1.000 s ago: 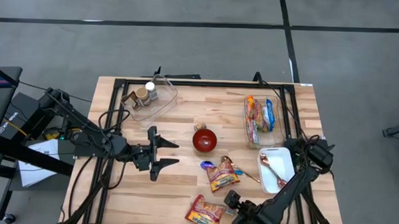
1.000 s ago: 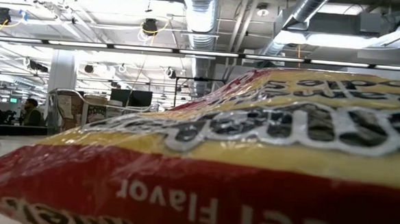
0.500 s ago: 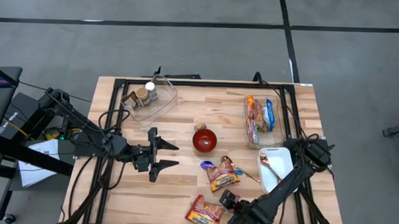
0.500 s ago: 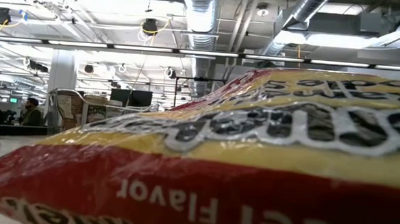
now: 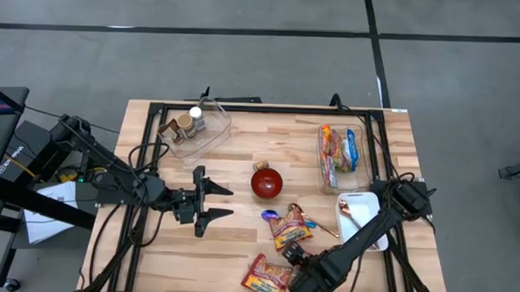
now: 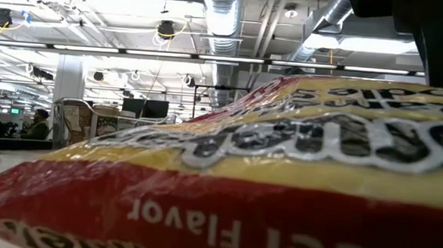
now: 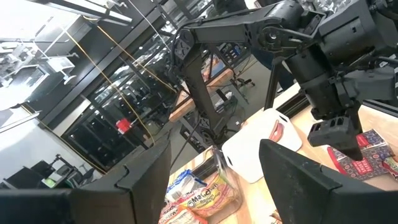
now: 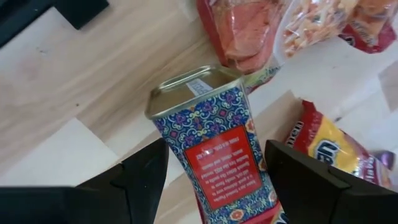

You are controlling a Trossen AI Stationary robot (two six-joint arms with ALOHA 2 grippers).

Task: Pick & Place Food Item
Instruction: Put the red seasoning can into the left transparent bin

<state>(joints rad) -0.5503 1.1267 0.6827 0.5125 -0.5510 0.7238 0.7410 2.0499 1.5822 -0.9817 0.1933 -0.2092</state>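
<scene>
Robot arms work over a pale wooden slatted desk (image 5: 239,249) seen from above. At about six o'clock on the desk, the right hand (image 5: 298,255) hovers with its two dark fingers (image 8: 144,177) spread wide on either side of a blue patterned rectangular tin with a red label (image 8: 217,149), the pads standing clear of its sides and gripping nothing; the tin lies among crinkled snack packets, beside a red-and-yellow foil snack packet (image 5: 267,278) at the near edge. At roughly nine o'clock the left hand (image 5: 213,200) waits above the bare boards, its fingers parted and empty. A glossy round red bowl (image 5: 266,183) sits near the centre, a clear plastic tub of packaged noodles (image 5: 342,154) at two o'clock, a white rectangular tray holding a spoon (image 5: 360,221) at four o'clock, and a clear plastic tub with small jars (image 5: 194,126) at eleven o'clock. From desk height, the red-and-yellow packet fills much of the lower frame.
</scene>
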